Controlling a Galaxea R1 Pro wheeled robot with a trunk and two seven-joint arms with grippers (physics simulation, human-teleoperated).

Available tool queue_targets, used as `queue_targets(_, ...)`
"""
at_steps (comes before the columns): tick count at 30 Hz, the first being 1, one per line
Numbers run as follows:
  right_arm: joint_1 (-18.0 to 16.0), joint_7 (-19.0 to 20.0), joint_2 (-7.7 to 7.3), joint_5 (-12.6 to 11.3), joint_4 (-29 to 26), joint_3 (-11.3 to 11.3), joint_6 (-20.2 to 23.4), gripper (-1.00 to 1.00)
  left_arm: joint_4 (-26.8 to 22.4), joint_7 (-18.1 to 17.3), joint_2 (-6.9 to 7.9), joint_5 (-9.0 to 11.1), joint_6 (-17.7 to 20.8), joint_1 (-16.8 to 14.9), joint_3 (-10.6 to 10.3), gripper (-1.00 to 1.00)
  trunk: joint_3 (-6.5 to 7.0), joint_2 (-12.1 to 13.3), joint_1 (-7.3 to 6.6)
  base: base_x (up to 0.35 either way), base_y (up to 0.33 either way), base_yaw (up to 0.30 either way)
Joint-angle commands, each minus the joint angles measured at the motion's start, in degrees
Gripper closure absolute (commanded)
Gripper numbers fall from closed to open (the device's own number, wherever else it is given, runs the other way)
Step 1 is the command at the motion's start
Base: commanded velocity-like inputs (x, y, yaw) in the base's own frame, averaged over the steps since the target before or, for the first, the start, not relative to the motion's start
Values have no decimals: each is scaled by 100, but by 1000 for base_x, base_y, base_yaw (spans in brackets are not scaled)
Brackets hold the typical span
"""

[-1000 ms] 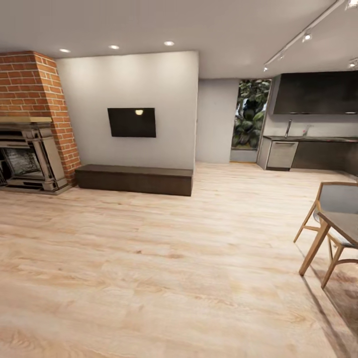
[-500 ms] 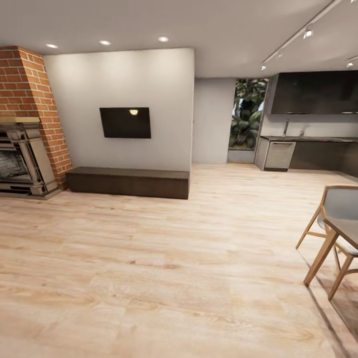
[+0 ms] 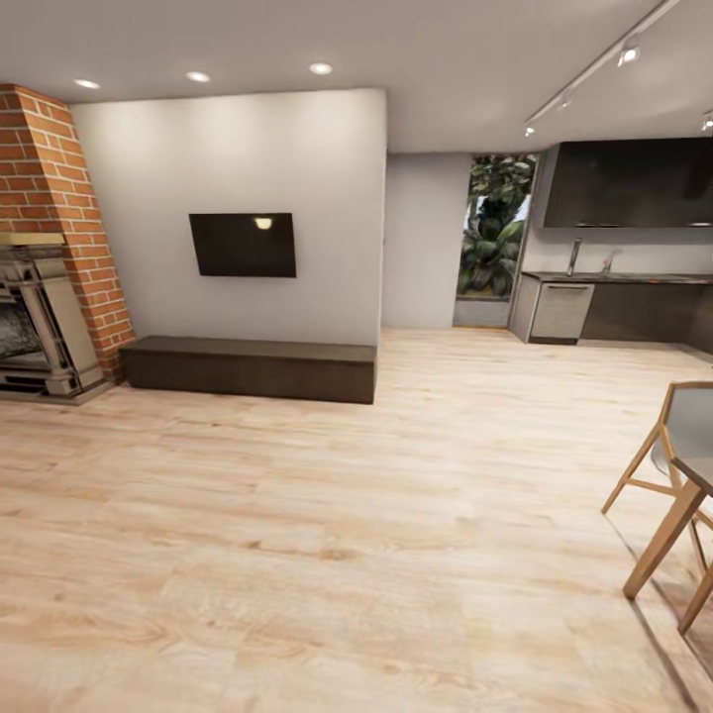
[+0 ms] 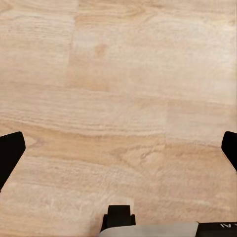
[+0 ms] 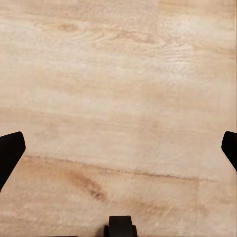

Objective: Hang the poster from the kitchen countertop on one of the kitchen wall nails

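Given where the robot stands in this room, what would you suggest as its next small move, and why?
Probably turn the base rightward and roll across the wooden floor toward the kitchen countertop, which sits far off at the head view's right, past the chair. Both open end effectors hang over floor, holding nothing.

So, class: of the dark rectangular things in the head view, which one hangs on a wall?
The television, mounted on the light wall. The long dark bench below it sits on the floor, and the kitchen countertop rests on cabinets.
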Motion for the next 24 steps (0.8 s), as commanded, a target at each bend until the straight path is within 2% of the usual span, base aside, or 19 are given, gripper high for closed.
queue_targets(1, -3, -1, 0, 1, 5, 0, -19, -100, -6, 2, -1, -17, -10, 2, 7, -100, -5, -2, 4, 331, -77, -60)
queue_targets(13, -3, 0, 0, -7, 5, 0, -19, -100, -5, 2, 5, -17, -10, 4, 7, -100, -5, -2, 4, 331, -84, -237)
queue_targets(24, -3, 0, 0, -7, 5, 0, -19, -100, -5, 10, 75, -8, -1, 5, 10, -100, -5, -2, 4, 331, -86, -272)
